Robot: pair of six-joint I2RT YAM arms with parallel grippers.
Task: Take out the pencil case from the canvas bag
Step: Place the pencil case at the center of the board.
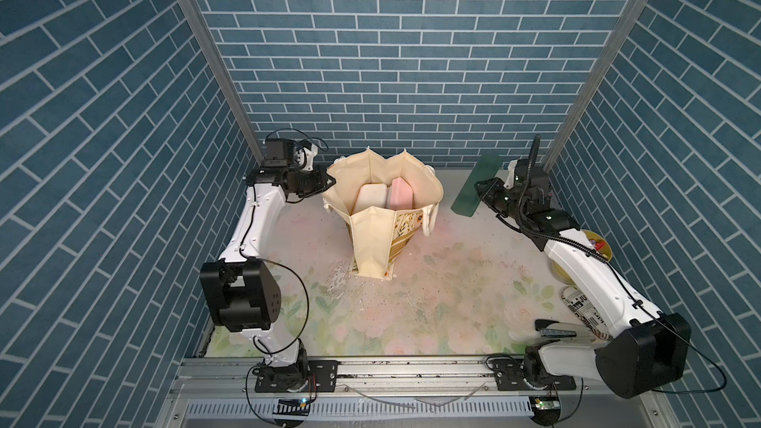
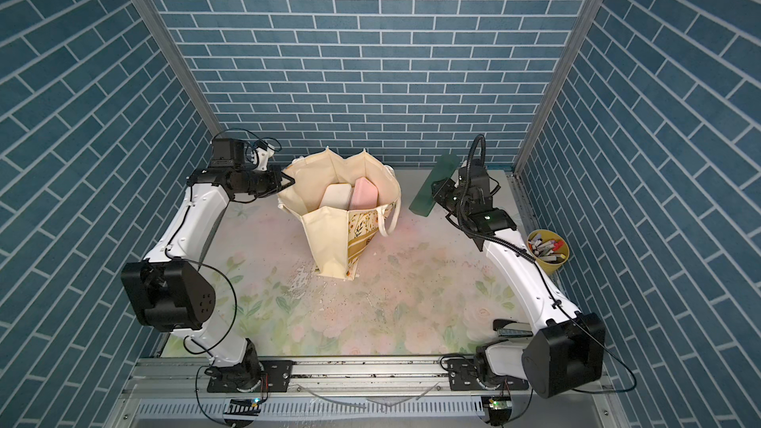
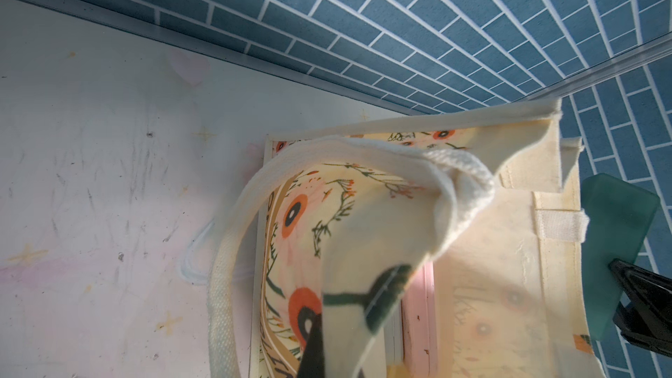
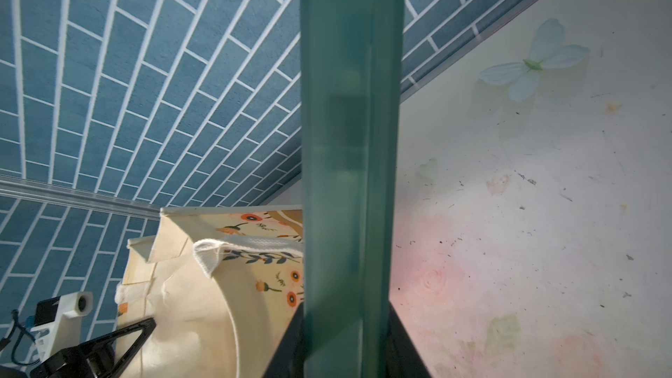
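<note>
The left hand (image 1: 327, 183) clamped the cream canvas bag's (image 1: 372, 240) rim, a pink box (image 1: 401, 195) inside; the right hand (image 1: 482, 194) grasped the translucent green pencil case (image 1: 469, 189) beside it.

Each arm comprises white moulded links joined by black joint housings. On the left arm (image 1: 255, 220), a thin black cable (image 1: 306, 302) loops past the large black elbow housing (image 1: 247, 302), which bears small round holes. The right arm (image 1: 593, 282) carries a black corrugated conduit (image 1: 532, 158). The black base plates (image 1: 325, 376) show screws. The left gripper (image 1: 329, 183) and right gripper (image 1: 479, 195) are black.
</note>
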